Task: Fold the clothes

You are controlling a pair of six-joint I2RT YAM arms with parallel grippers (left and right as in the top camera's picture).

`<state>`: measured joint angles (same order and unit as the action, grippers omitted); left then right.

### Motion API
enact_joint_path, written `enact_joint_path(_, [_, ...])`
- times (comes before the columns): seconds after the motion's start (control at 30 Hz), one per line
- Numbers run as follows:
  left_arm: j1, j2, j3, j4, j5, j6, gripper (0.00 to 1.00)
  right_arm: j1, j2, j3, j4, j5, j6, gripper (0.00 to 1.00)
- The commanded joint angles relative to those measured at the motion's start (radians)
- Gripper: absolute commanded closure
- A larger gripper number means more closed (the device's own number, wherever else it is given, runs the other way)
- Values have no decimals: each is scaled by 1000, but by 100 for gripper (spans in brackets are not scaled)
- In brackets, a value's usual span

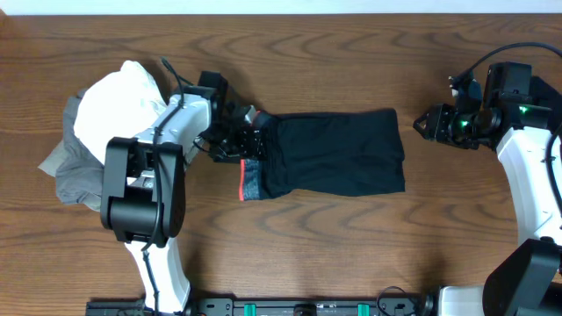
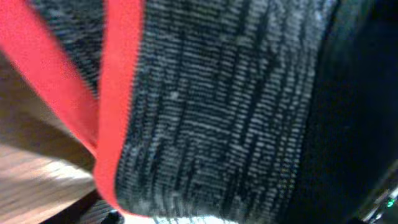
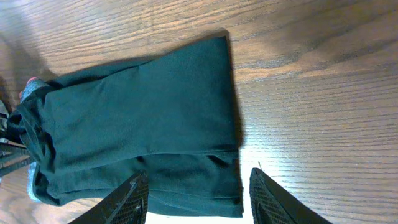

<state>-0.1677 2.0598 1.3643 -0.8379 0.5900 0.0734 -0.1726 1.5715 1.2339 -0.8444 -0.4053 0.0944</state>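
Black trousers (image 1: 334,154), folded, lie mid-counter (image 1: 351,53) with the long axis running left to right. The grey, red-edged waistband (image 1: 251,180) forms the left end, and the left claw (image 1: 235,140) is right at it. Fabric fills that wrist view, so whether the claw is parted or clamped cannot be told. The right claw (image 1: 423,123) — fingers apart, empty — stands just off the opposite end and is the nearer arm there. A pile of white and grey garments (image 1: 105,114) lies further left.
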Motion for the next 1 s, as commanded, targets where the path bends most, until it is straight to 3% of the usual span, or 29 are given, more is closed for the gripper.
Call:
enact_joint_path(0.0, [-20,47,-18,2,20,31,38,-4,-19,-2,-4,-14,-14,51])
enact_joint_path(0.03, [-20,47,-18,3,20,31,44,-4,-19,-2,-4,-14,-14,51])
enact_joint_path(0.17, [-18,45,-16,4,20,31,87,-4,-19,-2,-9,-14,-13,53])
enact_joint_path(0.2, [-18,42,-11,-5,20,31,94,-4,-19,-2,-12,-14,-13,54])
enact_joint_path(0.37, [-18,-14,47,-113,-14,31,94,-4,-19,-2,-30,-14,-14,55])
enact_joint_path(0.63, [-18,-200,270,-406,-322,45,94,-4,-19,-2,-34,-14,-13,56])
enact_joint_path(0.83, [-41,-238,467,-538,-340,45,94,-4,-19,-2,-34,-15,-13,56])
enact_joint_path(0.97, [-109,-234,486,-522,-340,19,94,-4,-19,-2,-35,-18,-13,56])
